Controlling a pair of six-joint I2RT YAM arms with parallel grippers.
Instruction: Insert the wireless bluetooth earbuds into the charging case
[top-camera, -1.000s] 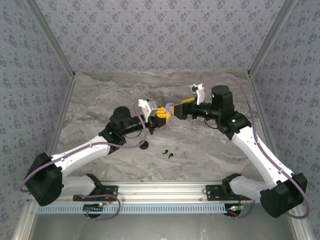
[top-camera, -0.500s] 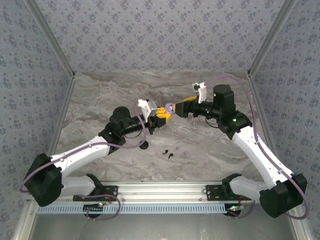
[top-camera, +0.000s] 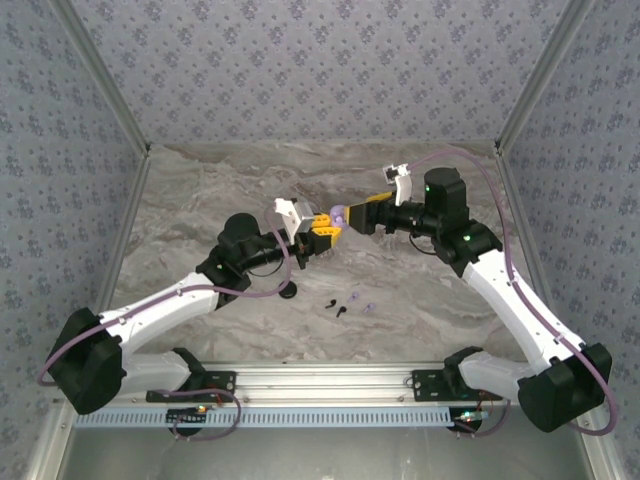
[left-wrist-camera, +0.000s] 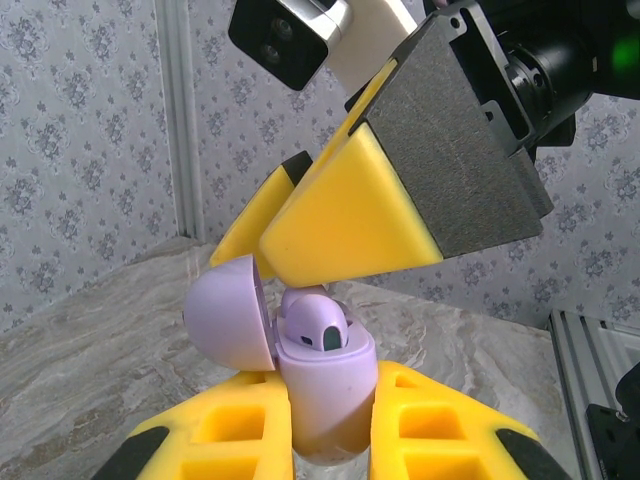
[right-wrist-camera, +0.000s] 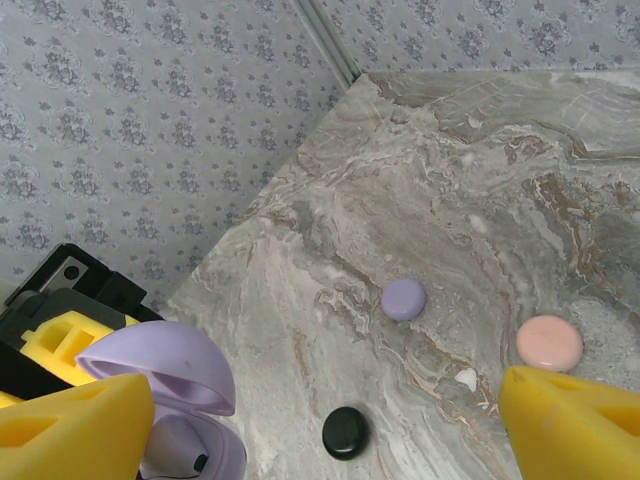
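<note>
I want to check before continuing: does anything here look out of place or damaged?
Nothing looks damaged or spilled. The left gripper holds the lilac case, lid open, one lilac earbud seated. A few tiny earbuds lie loose on the table, not yet inserted.

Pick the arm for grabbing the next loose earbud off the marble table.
Right, likely: the right gripper is open and empty, the left gripper is shut on the open round lilac charging case. Tiny stemmed earbuds lie loose nearby.

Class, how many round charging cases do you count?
4: open lilac case clamped in the left fingers; closed lilac case, pink case and black case on the table. Others may be hidden.
</note>
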